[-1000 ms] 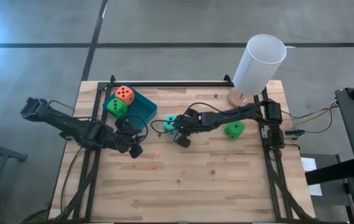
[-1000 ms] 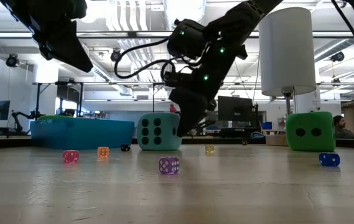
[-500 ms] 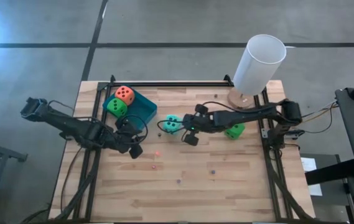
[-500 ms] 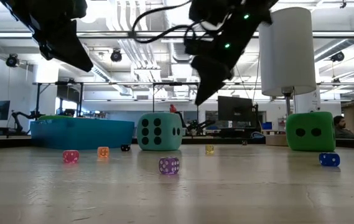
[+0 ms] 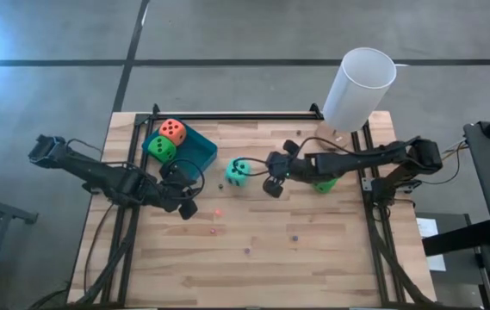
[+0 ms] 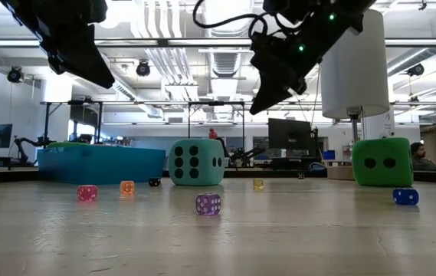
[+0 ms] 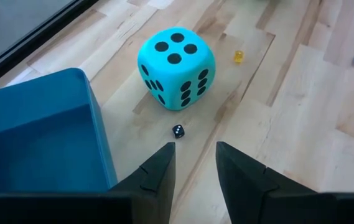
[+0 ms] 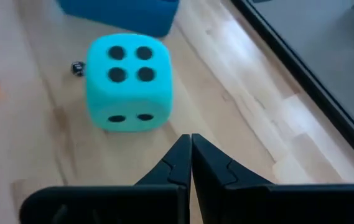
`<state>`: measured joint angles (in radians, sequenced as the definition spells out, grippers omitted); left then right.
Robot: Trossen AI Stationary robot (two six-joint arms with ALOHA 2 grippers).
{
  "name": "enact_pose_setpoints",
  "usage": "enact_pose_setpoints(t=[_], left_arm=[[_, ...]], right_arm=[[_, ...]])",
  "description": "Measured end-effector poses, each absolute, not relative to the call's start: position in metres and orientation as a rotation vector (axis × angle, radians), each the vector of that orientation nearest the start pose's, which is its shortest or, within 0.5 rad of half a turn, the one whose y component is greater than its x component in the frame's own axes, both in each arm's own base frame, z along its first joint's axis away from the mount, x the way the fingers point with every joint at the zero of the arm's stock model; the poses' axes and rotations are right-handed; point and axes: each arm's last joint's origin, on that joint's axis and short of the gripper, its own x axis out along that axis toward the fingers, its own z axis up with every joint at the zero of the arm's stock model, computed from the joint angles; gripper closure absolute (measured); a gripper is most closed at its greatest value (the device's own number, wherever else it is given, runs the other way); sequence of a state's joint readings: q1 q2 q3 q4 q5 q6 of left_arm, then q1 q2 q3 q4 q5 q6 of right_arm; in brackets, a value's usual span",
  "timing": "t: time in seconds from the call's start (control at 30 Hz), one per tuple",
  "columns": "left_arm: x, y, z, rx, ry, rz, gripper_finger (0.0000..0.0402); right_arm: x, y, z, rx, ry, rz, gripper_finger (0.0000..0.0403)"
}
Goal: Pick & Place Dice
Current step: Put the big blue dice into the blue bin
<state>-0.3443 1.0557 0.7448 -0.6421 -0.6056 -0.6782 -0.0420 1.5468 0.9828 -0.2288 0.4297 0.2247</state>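
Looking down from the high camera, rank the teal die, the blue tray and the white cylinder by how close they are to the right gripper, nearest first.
From the right gripper, empty above the table's middle, in the high view:
1. The teal die, just beside it toward the left arm's side.
2. The blue tray, beyond the teal die, holding an orange-red die and a green die.
3. The white cylinder, at the far corner on the right arm's side.

The right end effector (image 5: 273, 184) hangs raised mid-bench, fingers pressed together, empty. The left end effector (image 5: 186, 207) waits at the bench's left side, fingers slightly parted, empty.
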Motion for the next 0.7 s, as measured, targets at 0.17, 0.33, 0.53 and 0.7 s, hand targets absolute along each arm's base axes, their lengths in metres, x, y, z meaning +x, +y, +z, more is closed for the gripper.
enact_pose_setpoints(t=[0.17, 0.33, 0.53, 0.7], left_arm=[[0.189, -0.050, 0.241, -0.201, 0.713, 0.506, 0.0283], [0.189, -0.050, 0.241, -0.203, 0.710, 0.506, 0.0283], [0.190, -0.050, 0.241, -0.205, 0.707, 0.505, 0.0283], [0.190, -0.050, 0.241, -0.202, 0.707, 0.504, 0.0283]], right_arm=[[0.317, -0.042, 0.215, 0.077, 0.718, -0.577, 0.0394], [0.316, -0.060, 0.210, 0.086, 0.717, -0.620, 0.0394], [0.333, -0.077, 0.208, 0.096, 0.682, -0.574, 0.0394], [0.353, -0.081, 0.197, 0.089, 0.716, -0.512, 0.0394]])
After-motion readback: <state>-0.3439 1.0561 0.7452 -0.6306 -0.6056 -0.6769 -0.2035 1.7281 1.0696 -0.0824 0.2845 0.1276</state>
